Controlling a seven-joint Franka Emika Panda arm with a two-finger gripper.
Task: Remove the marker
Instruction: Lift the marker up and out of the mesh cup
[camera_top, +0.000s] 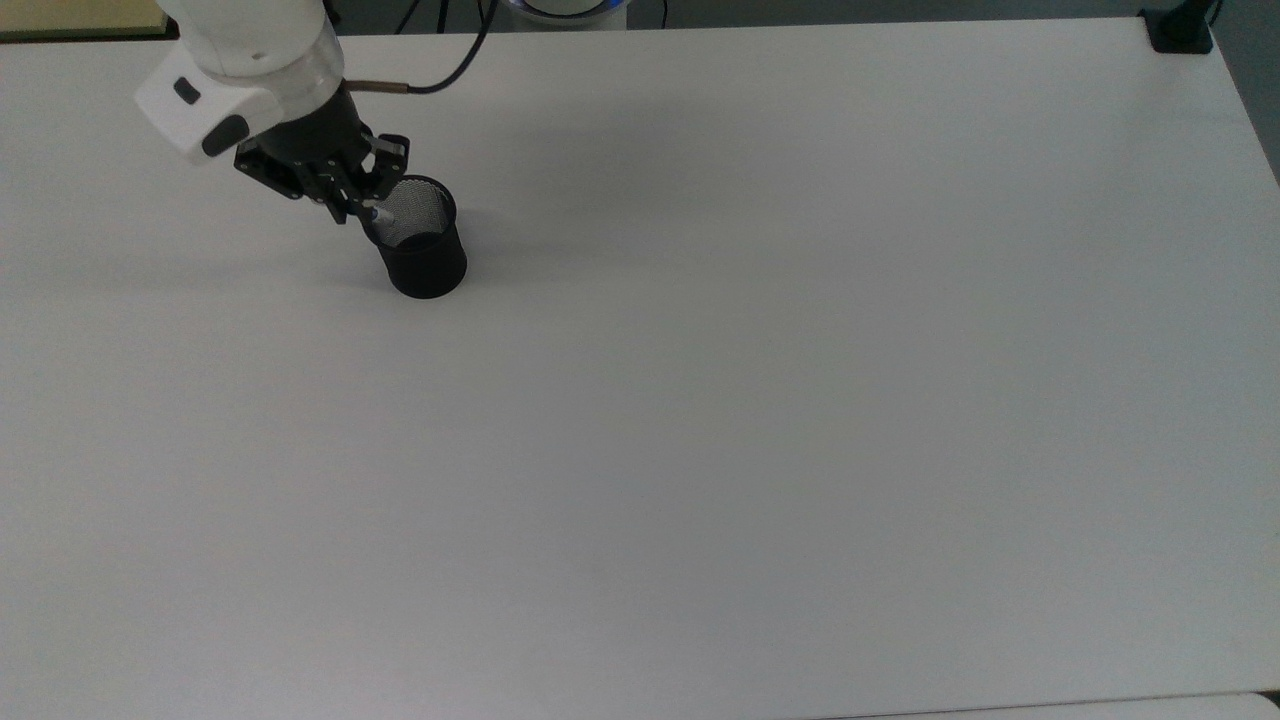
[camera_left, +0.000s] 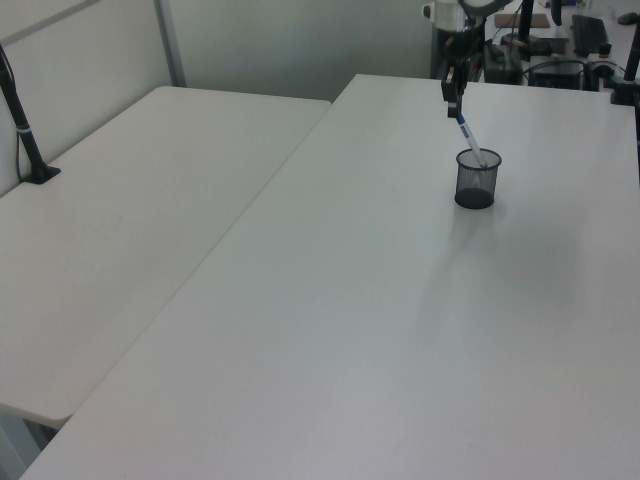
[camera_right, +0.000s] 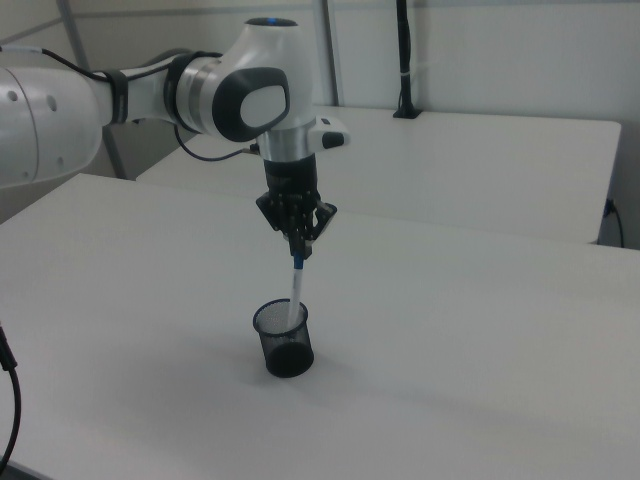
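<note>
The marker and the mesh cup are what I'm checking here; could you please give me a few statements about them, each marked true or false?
1. The end effector grips the marker at its upper end. True.
2. The marker is completely out of the black mesh cup. False: its lower end is inside the cup's rim.
3. The cup stands upright on the white table. True.
4. The marker lies flat on the table. False: it hangs nearly upright, slightly tilted.
5. A second pen sits in the cup. False: only the one marker shows.
</note>
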